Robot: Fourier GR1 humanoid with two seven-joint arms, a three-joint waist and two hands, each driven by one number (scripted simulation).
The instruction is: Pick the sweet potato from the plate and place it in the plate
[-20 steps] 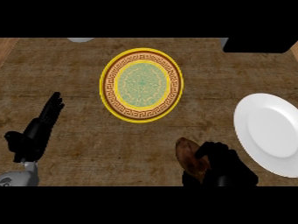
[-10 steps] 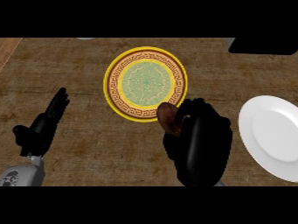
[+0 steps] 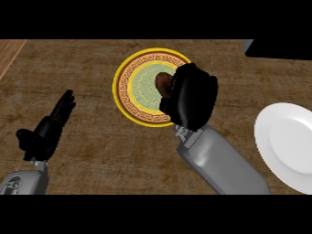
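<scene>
The right hand's fingers (image 3: 185,91) are curling round the sweet potato (image 3: 162,82), pinching it so that only its brown upper-left end is showing past the black knuckles. The right hand (image 3: 190,98) itself is sitting over the right half of the yellow patterned plate (image 3: 132,82), covering that side of the rim, with its grey forearm (image 3: 219,160) running down toward the lower edge of the view. Whether the sweet potato is touching the plate's green centre or hanging just above it cannot be told from this angle. The white plate (image 3: 297,144) is lying well apart at the right on the brown tabletop (image 3: 84,68), with nothing on it. The left hand (image 3: 47,130) is resting at the lower left, fingers straight and pointing up, taking no part. Judging by this, the placing step is in hand: the sweet potato is being carried over the patterned plate, which looks like the goal. The next move calls for lowering it onto the plate's middle, then spreading the fingers and lifting the hand straight up so the sweet potato is not being dragged or rolled off over the rim.
</scene>
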